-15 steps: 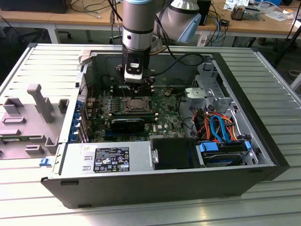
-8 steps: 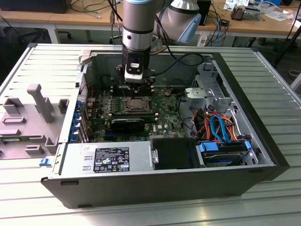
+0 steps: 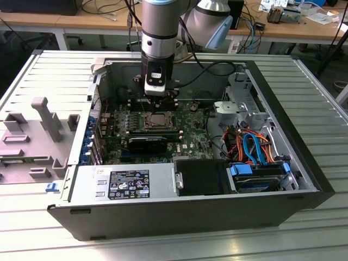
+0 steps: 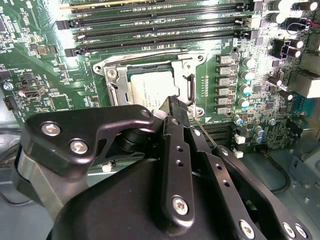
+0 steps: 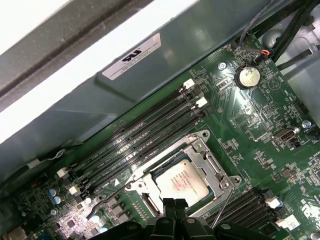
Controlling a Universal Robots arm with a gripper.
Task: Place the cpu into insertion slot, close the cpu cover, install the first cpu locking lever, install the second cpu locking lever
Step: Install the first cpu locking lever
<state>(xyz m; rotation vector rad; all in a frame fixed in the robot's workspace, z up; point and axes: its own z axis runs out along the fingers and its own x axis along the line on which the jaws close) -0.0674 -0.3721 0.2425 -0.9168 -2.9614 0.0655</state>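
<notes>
Squarely socketed cpu [image 5: 181, 182], top upward.

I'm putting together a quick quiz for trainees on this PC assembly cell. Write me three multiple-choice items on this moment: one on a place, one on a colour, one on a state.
1. Where is the gripper?
A) over the power supply
B) close above the edge of the cpu cover
C) over the drive cables

2. What colour is the motherboard?
A) red
B) black
C) green

3. How does the cpu cover lie?
A) flat, framing the cpu
B) hinged upright
C) off the board

Answers:
1 B: the exterior view shows the arm straight over the socket.
2 C: the board is green in every view.
3 A: both wrist views show the frame down around the chip.
</notes>
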